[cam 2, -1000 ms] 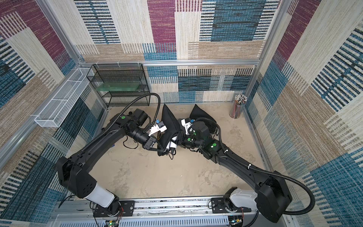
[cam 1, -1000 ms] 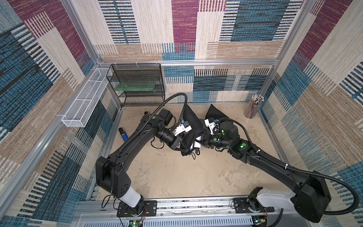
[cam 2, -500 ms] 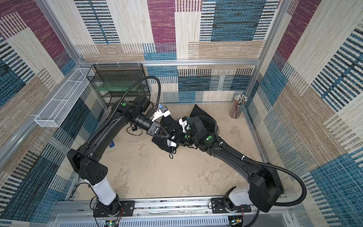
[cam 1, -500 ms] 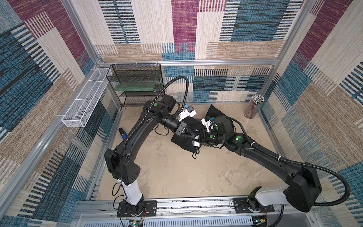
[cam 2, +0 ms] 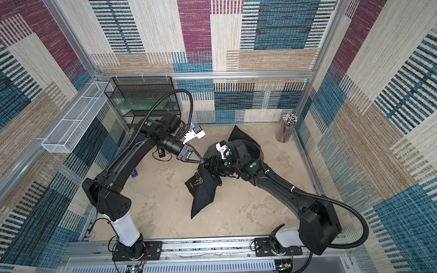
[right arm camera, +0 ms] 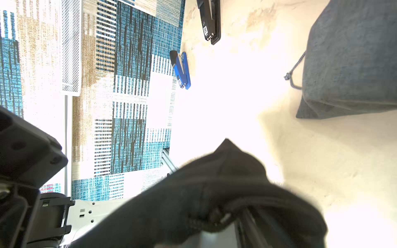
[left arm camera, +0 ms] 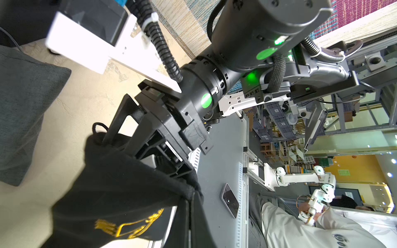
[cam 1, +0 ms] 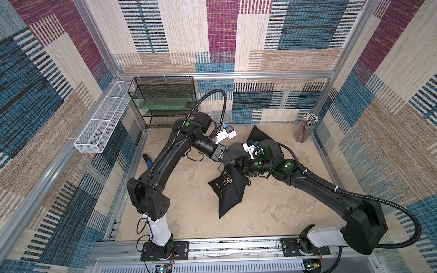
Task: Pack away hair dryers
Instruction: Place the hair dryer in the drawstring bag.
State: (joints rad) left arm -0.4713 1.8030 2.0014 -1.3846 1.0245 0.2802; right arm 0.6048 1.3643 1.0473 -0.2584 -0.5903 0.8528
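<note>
left wrist: left fingers (left arm camera: 200, 227) pinch black pouch (left arm camera: 120, 189) rim; right fingers (left arm camera: 129, 109) apart inside.

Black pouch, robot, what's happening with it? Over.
Left gripper shut on black pouch rim. Right gripper open at its mouth. No hair dryer in view. Grey pouch apart.

the printed pouch (cam 1: 228, 189) sits mid-table, its mouth between the left gripper (cam 1: 233, 162) and right gripper (cam 1: 238, 166); seemingly a second pouch (cam 1: 257, 136) lies behind it. the mesh rack (cam 1: 165, 94) stands back left, the pencil cup (cam 1: 303, 132) back right.
</note>
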